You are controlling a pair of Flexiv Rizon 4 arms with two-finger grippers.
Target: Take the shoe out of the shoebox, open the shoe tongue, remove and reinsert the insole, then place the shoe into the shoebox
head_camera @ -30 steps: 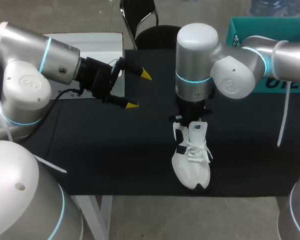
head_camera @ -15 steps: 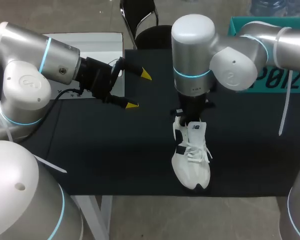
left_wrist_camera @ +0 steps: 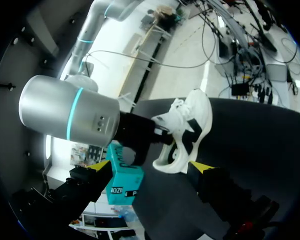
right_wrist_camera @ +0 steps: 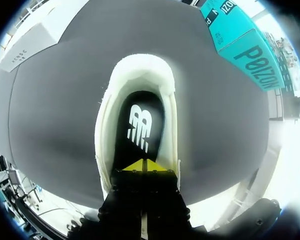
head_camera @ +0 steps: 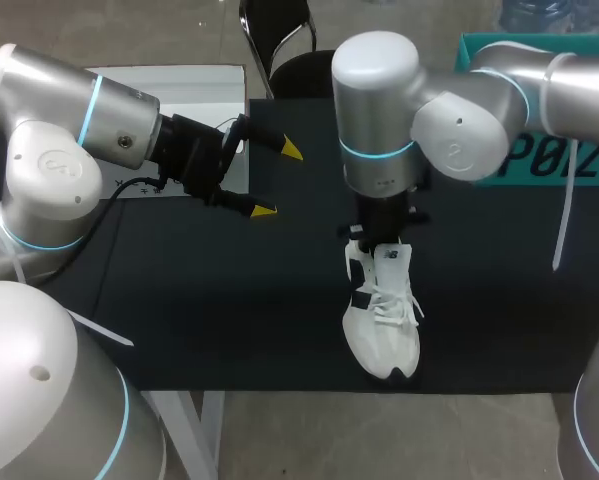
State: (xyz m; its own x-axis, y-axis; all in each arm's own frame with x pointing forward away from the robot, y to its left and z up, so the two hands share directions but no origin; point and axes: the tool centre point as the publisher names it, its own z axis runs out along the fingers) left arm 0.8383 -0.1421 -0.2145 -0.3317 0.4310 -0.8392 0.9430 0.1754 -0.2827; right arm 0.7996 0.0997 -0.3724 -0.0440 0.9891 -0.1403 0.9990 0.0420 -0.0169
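Right arm (head_camera: 379,110) edged leftward; right jaws closed at shoe (head_camera: 381,315) collar; left jaws open.

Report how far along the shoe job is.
Done: the shoe stands on the table, out of the shoebox. In hand: the right gripper, jaws closed, sits at the shoe's opening above the insole. The left gripper hangs apart, jaws open. Left: insole out and back, shoe reboxed.

This is a robotics lab: the silver left arm (head_camera: 54,150) comes in at 9 o'clock, the right arm (head_camera: 459,110) at 2 o'clock, over one black table (head_camera: 229,320).
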